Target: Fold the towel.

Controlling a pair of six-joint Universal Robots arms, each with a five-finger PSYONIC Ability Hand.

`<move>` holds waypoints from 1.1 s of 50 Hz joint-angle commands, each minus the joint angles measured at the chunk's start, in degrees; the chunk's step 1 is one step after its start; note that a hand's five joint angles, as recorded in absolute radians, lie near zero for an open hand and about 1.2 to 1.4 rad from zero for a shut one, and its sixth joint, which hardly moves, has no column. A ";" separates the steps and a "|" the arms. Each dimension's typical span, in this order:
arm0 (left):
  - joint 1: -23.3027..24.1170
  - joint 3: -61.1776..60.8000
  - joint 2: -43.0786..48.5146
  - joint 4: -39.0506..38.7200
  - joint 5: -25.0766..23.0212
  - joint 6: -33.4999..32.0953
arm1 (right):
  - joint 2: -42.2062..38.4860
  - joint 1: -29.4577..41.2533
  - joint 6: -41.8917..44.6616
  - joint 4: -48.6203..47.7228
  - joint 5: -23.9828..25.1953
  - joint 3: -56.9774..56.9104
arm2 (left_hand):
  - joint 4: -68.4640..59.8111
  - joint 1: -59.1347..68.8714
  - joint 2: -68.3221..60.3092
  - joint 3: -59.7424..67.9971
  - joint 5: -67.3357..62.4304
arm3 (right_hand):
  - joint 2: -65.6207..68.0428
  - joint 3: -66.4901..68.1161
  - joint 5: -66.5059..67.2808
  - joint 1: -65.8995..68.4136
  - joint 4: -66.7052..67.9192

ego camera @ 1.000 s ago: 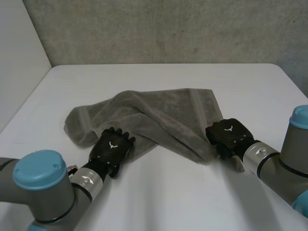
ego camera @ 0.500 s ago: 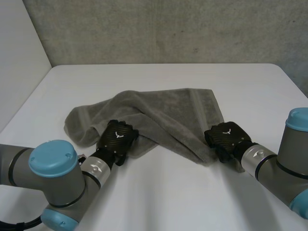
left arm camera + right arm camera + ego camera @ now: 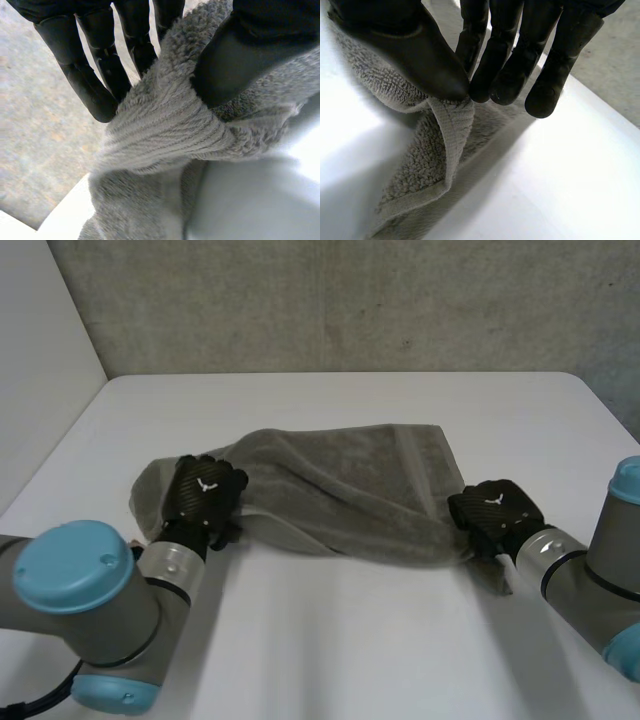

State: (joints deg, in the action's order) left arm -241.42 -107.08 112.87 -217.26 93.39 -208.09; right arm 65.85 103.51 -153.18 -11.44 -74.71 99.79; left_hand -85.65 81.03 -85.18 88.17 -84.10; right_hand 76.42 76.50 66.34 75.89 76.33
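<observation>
A grey towel (image 3: 340, 490) lies bunched across the middle of the white table (image 3: 350, 640). My left hand (image 3: 203, 498) is at the towel's near left part, and in the left wrist view its thumb (image 3: 235, 60) and fingers (image 3: 95, 80) pinch a thick fold of the towel (image 3: 165, 130). My right hand (image 3: 495, 517) is at the towel's near right corner. In the right wrist view its thumb (image 3: 420, 55) and fingers (image 3: 495, 60) pinch the hemmed edge of the towel (image 3: 447, 130), which hangs down from them to the table.
The table's left edge (image 3: 60, 455) runs beside a white wall. A grey concrete wall (image 3: 350, 300) stands behind the far edge. Bare tabletop lies in front of the towel and beyond it.
My left hand has closed on the towel and moved left and away, pulling the near fold with it. My right hand has drifted right, and the towel now stretches between them.
</observation>
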 commanded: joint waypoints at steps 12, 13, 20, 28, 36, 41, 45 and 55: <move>-4.83 -1.90 -10.39 0.87 -0.58 9.18 | 6.05 -1.21 -6.60 0.90 -0.09 -1.18 | 5.65 -1.03 5.18 -8.17 14.10 | -40.51 -40.59 -40.43 -39.99 -40.42; -6.24 -1.90 -9.95 1.04 -0.75 9.80 | 6.05 -1.21 -6.60 0.90 -0.09 -1.18 | 5.65 -1.03 5.18 -8.17 14.10 | -40.60 -40.68 -40.52 -40.07 -40.51; -8.63 -1.55 -7.93 1.92 -1.90 9.99 | 5.87 -3.49 -5.90 4.48 0.26 -2.23 | 5.65 -1.03 5.18 -8.17 14.10 | -47.16 -47.24 -47.08 -46.63 -47.06; -8.89 -1.11 -7.23 2.98 -2.34 10.16 | 6.40 -5.86 -3.71 15.73 1.66 -1.80 | 5.65 -1.03 5.18 -8.17 14.10 | -49.67 -49.75 -49.59 -49.14 -49.58; -8.81 -1.20 -7.23 3.07 -2.34 10.07 | 9.04 -8.85 -3.53 12.78 8.51 7.15 | 5.65 -1.03 5.18 -8.17 14.10 | -50.02 -50.10 -49.94 -49.49 -49.92; -8.81 -1.37 -7.23 3.07 -2.34 10.07 | 8.77 -9.38 -3.53 7.16 10.63 10.24 | 5.65 -1.03 5.18 -8.17 14.10 | -49.69 -49.77 -49.61 -49.16 -49.59; -8.63 -1.55 -7.23 2.98 -2.34 10.07 | 8.51 -9.03 -3.44 4.50 10.90 11.04 | 5.65 -1.03 5.18 -8.17 14.10 | -49.35 -49.43 -49.27 -48.82 -49.25; -8.37 -1.81 -7.31 2.98 -2.51 10.07 | 5.17 -8.68 -0.98 0.11 10.55 11.30 | 5.65 -1.03 5.18 -8.17 14.10 | -48.84 -48.93 -48.76 -48.32 -48.75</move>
State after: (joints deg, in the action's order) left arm -249.96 -108.79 105.60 -214.27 90.99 -198.03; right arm 72.66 94.73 -155.70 -9.45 -63.74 111.39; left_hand -86.74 81.33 -85.18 88.32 -84.56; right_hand 30.03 29.41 17.43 28.99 29.45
